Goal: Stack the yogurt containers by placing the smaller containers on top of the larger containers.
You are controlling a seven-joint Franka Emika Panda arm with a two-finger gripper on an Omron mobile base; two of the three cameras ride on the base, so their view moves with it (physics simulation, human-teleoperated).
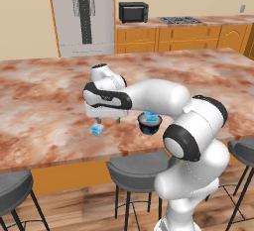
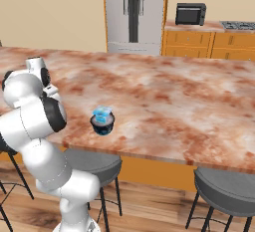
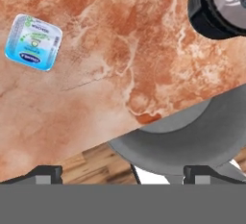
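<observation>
Near the front edge of the marble counter (image 1: 44,106) stands the dark round larger container (image 1: 149,125), with one light-blue smaller container (image 1: 151,116) on its top; the right base view shows the same stack, dark cup (image 2: 102,126) under blue cup (image 2: 102,112). Another smaller container (image 1: 97,129) sits alone on the counter to its left. My gripper (image 1: 108,121) hangs open just above the counter between the two, closer to the lone cup. In the hand view the lone blue cup (image 3: 33,42) lies at upper left, the dark cup (image 3: 218,6) at the upper right corner, and nothing is between the fingertips (image 3: 48,174).
The counter's front edge runs just under the gripper, with grey stools (image 1: 139,168) (image 3: 182,141) below it. A fridge (image 1: 82,14), a microwave (image 1: 133,12) and a stove top (image 1: 178,20) stand along the back wall, far from the cups.
</observation>
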